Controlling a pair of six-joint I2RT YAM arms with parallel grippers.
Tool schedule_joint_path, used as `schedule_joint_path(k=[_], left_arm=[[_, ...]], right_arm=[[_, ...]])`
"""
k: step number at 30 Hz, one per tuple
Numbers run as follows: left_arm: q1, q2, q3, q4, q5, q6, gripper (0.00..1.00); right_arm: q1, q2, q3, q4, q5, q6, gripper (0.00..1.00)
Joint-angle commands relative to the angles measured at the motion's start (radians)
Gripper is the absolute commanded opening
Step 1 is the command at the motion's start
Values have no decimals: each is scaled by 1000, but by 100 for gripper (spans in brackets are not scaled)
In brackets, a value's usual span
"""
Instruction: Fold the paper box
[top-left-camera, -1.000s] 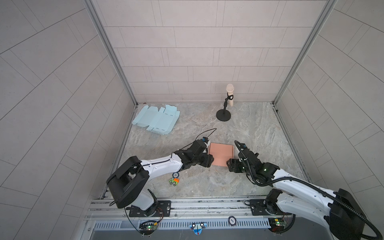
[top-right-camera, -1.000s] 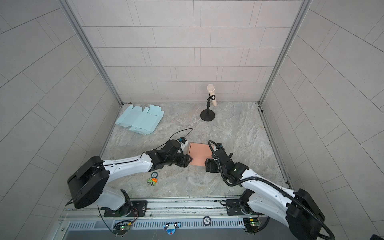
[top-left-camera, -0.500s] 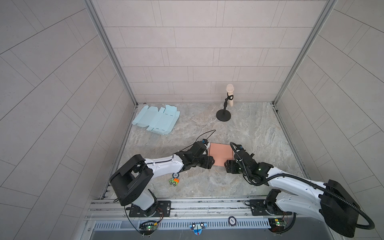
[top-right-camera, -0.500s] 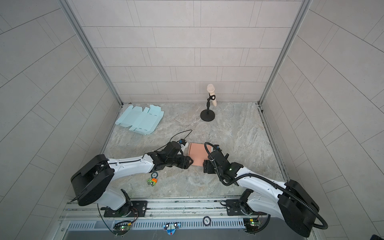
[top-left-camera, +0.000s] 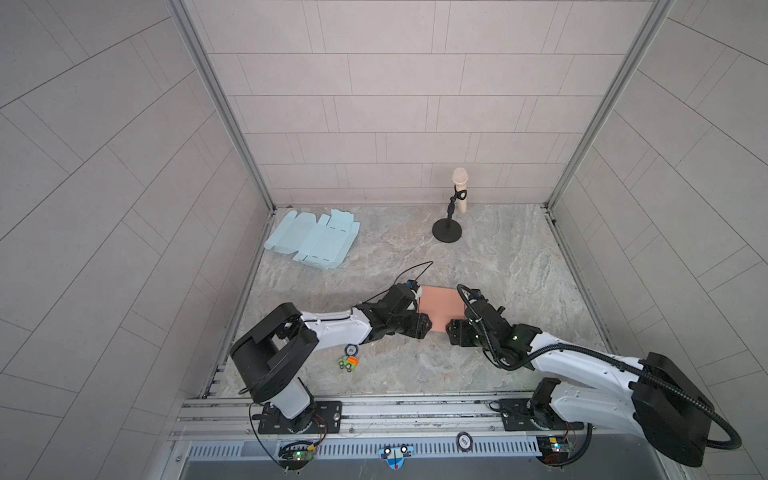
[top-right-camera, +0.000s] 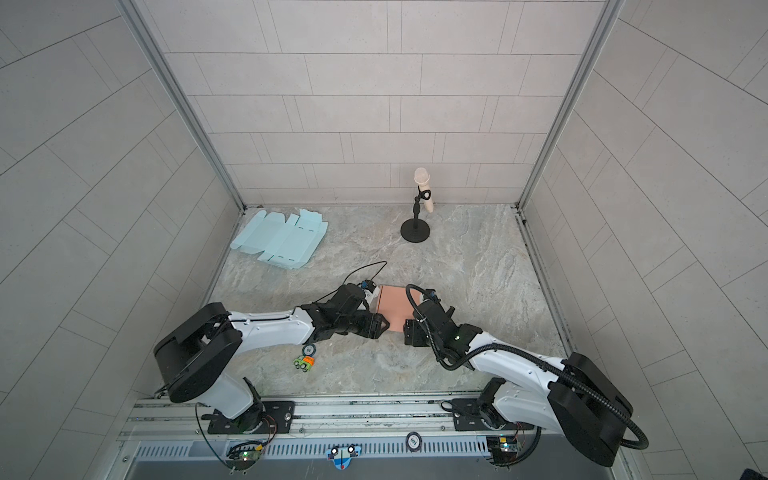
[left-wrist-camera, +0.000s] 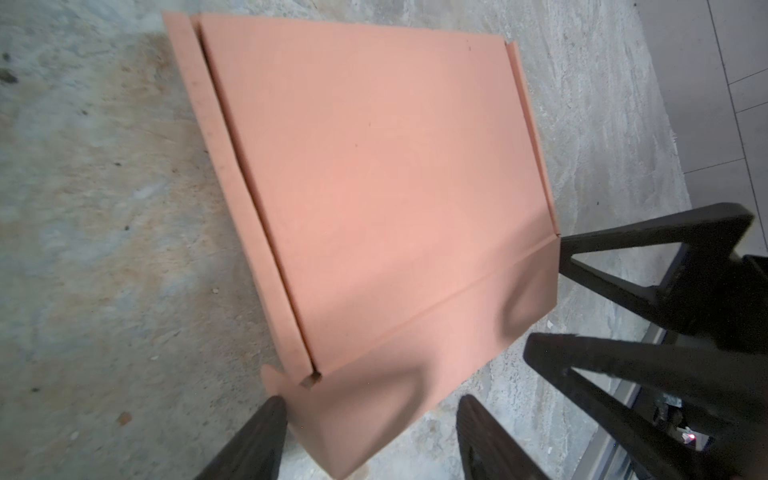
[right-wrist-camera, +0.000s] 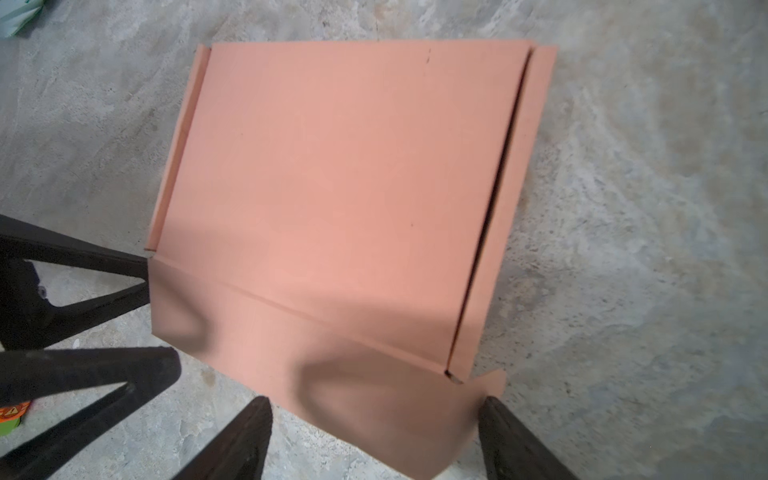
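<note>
Overhead, both top views show the pink paper box (top-left-camera: 440, 303) flat on the table (top-left-camera: 519, 266) between my left gripper (top-left-camera: 419, 325) and right gripper (top-left-camera: 454, 331) — jaws unreadable there. Only my wrist views show them spread wide, each astride the box's creased near flap (left-wrist-camera: 395, 374).

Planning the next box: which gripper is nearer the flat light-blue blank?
Left. The left gripper is beside the orange box, on the side toward the blue blank; the right gripper is across the box, farther away.
</note>
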Motion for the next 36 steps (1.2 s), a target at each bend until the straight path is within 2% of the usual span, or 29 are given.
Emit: schedule_joint_path(k=[1,13,22,36], left_arm=[[-17,5,4,36,15,-14,69],[-29,9,-4,41,2,-21,65],[-29,24,1,47,1,-22,57],[-33,-44,-12,8,-11,-18,63]], right_arm=[[10,11,27,20,10,30,81],[29,19,35,-4,60,25,80],[27,19,37,5,59,22,75],[40,-26,56,-31,41,31,79]])
